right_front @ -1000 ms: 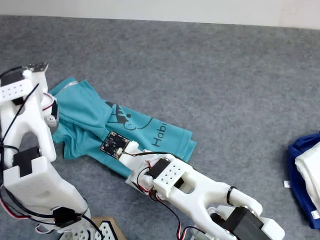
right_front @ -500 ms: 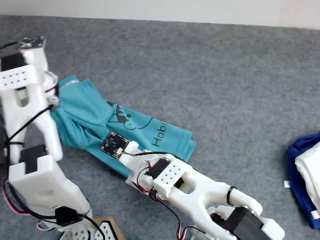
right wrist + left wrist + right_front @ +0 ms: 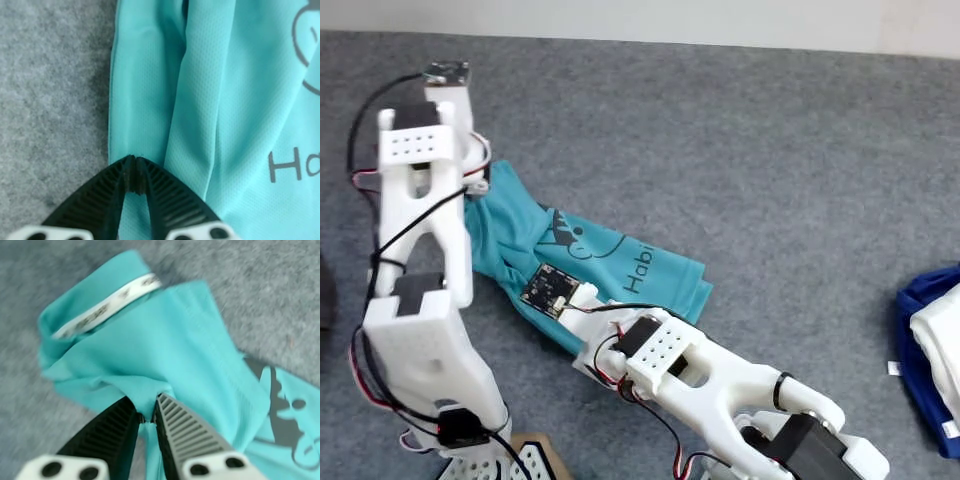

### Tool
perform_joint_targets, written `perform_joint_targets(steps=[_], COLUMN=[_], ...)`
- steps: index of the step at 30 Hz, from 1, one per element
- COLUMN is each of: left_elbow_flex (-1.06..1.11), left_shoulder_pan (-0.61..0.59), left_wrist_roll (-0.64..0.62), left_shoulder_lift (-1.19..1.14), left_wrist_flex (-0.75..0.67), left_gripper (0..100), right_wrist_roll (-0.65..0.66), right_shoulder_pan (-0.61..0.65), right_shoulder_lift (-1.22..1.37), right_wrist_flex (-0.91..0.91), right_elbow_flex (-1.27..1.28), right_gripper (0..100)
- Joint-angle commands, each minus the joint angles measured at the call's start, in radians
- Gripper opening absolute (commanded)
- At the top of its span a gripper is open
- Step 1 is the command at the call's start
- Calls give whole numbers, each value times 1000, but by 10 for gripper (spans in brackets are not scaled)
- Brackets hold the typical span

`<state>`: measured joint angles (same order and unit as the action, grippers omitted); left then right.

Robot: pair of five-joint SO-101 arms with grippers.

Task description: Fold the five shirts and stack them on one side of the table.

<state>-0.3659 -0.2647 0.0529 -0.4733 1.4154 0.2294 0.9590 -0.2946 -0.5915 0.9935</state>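
A teal shirt [image 3: 610,262] with dark print lies crumpled on the grey carpeted table, left of centre. My left gripper [image 3: 147,416] is shut on a pinch of its fabric near the collar band [image 3: 107,305], and that end is raised and drawn over the rest of the shirt. My right gripper [image 3: 134,176] is shut on the shirt's near edge [image 3: 150,100], low against the carpet. In the high view the left arm [image 3: 420,200] stands over the shirt's left end, and the right arm [image 3: 660,350] comes in from the near right.
A dark blue shirt [image 3: 920,340] with a white one [image 3: 942,335] on it lies at the right edge. A brown piece [image 3: 542,455] sits by the left arm's base. Open carpet [image 3: 770,150] spreads behind and to the right.
The left arm has swung away from the near-left toward the far side and right, carrying the shirt's left end with it, so the cloth has bunched narrower. The right arm has kept still.
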Motion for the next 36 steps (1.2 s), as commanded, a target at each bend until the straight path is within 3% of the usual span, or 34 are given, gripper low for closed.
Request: perform_joint_targets(steps=[1, 6, 12, 16, 21, 28, 33, 36], left_elbow_flex=[-42, -56, -133, -143, -147, -251, -252, -252], left_shoulder_pan=[25, 25, 38, 54, 61, 54, -48, -130], left_wrist_roll=[-11, -8, -9, -9, -11, -11, -9, -9], left_shoulder_lift=[-24, -19, -18, -18, -2, 130, 196, 176], left_wrist_flex=[-71, -98, -89, -94, -80, 103, 259, 281], left_gripper=[11, 30, 221, 293, 302, 302, 303, 303], right_wrist_roll=[5, 5, 5, 5, 8, 8, 8, 9], right_shoulder_pan=[5, 8, 8, 8, 8, 8, 8, 8], right_shoulder_lift=[1, 1, 1, 1, 1, 1, 1, 1], right_wrist_flex=[-12, -12, -12, -12, -12, -12, -12, -12], right_elbow_flex=[-54, -54, -53, -51, -51, -50, -47, -47], right_gripper=[16, 16, 16, 16, 16, 16, 16, 16])
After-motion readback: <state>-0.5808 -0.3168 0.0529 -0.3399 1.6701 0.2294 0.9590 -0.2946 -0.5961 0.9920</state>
